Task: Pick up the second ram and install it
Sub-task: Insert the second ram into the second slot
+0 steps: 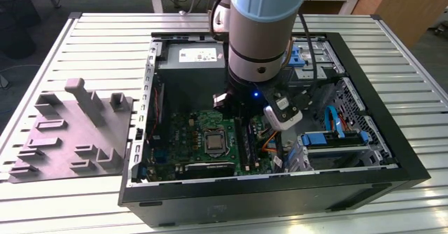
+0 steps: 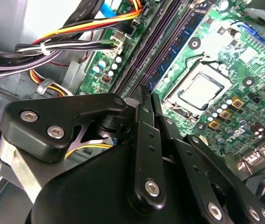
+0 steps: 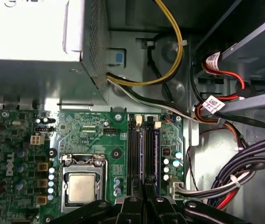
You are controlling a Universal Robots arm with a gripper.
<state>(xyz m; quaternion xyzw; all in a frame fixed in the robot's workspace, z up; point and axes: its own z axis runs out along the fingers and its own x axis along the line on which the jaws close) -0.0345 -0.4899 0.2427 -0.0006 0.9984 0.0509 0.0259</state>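
Standing edge-up, the second ram (image 2: 183, 44) sits in a black slot rail (image 3: 133, 149) on the green motherboard (image 3: 76, 130), inside the open computer case (image 1: 266, 202). My pincer (image 3: 144, 186) hangs close over it; whether I grip it, I cannot tell.

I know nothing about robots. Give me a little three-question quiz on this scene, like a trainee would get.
1. True or false: the grey tray lies on the table, outside the case.
2. Pick one. The gripper is over: A) the memory slots; B) the tray; C) the bare table.
3. In one word: what colour is the board that carries the slots?

Key: 1 true; 2 A; 3 green.
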